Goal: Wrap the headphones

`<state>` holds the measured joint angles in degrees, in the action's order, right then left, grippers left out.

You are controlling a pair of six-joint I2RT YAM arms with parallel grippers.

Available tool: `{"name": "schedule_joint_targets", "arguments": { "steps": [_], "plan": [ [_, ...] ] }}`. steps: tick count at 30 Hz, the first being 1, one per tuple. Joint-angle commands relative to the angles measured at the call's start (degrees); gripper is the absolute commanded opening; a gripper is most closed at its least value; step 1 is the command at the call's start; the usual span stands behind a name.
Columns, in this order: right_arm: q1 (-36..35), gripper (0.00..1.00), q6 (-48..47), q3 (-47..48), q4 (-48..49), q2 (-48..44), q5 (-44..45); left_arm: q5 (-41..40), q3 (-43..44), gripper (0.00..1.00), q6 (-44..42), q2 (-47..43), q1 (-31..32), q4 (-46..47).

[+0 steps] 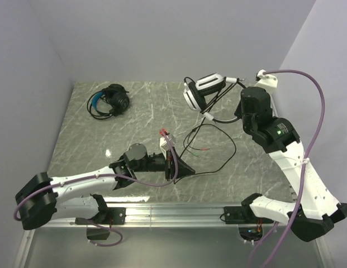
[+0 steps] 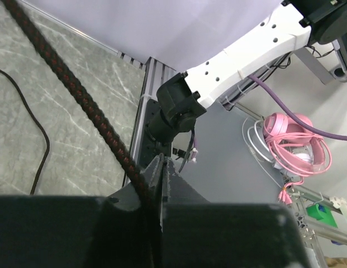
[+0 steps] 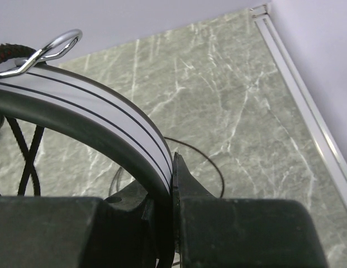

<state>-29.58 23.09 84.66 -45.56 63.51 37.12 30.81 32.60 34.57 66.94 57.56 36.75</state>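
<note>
The white headphones [image 1: 204, 89] hang above the far right of the table. My right gripper [image 1: 238, 85] is shut on their white headband [image 3: 106, 120], which runs between the jaws of the right gripper [image 3: 173, 159]. Their cable [image 1: 218, 151] drops to the table in a loose loop. My left gripper [image 1: 186, 169] sits near the table's middle front. In the left wrist view the left gripper [image 2: 161, 162] is shut on a braided black-and-red stretch of cable [image 2: 78, 95]. The black headphones with the blue headband [image 1: 109, 101] lie at the far left with their cable coiled beside them.
A red-tipped plug end [image 1: 162, 133] lies just beyond the left gripper. An aluminium rail [image 1: 173, 212] runs along the near edge. Grey walls close the back and both sides. Pink headphones [image 2: 293, 139] hang off the table, beyond the right arm's base [image 2: 173, 111].
</note>
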Motion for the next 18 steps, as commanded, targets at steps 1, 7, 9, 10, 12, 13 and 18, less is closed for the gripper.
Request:
{"name": "schedule_joint_targets", "arguments": {
  "steps": [1, 7, 9, 10, 12, 13, 18],
  "plan": [
    [0.67, 0.00, 1.69, -0.11, 7.42, -0.31, 4.00, -2.15, 0.97, 0.06, -3.36, -4.78, 0.80, -7.03],
    [0.84, 0.00, 1.26, -1.69, 7.59, 1.53, 7.08, -2.24, 2.20, 0.06, -3.80, -8.13, 1.76, -12.22],
    [0.76, 0.00, 0.73, -2.57, 8.12, 2.15, 7.35, -3.29, 3.26, 0.07, -4.86, -9.71, 2.03, -15.82],
    [0.76, 0.00, 0.64, -3.70, 8.29, 2.15, 7.26, -4.52, 3.78, 0.07, -5.29, -10.85, 2.03, -17.23],
    [0.84, 0.00, 0.37, -4.68, 8.65, 2.59, 7.44, -5.75, 5.89, 0.08, -6.79, -11.83, 2.03, -22.30],
    [0.84, 0.00, 0.29, -5.64, 8.73, 2.76, 7.52, -7.06, 6.68, 0.08, -7.32, -12.53, 2.03, -24.25],
    [0.76, 0.00, -0.15, -9.07, 9.87, 3.03, 7.35, -9.53, 12.74, 0.08, -9.69, -13.76, 2.03, -32.52]
  ]
}}
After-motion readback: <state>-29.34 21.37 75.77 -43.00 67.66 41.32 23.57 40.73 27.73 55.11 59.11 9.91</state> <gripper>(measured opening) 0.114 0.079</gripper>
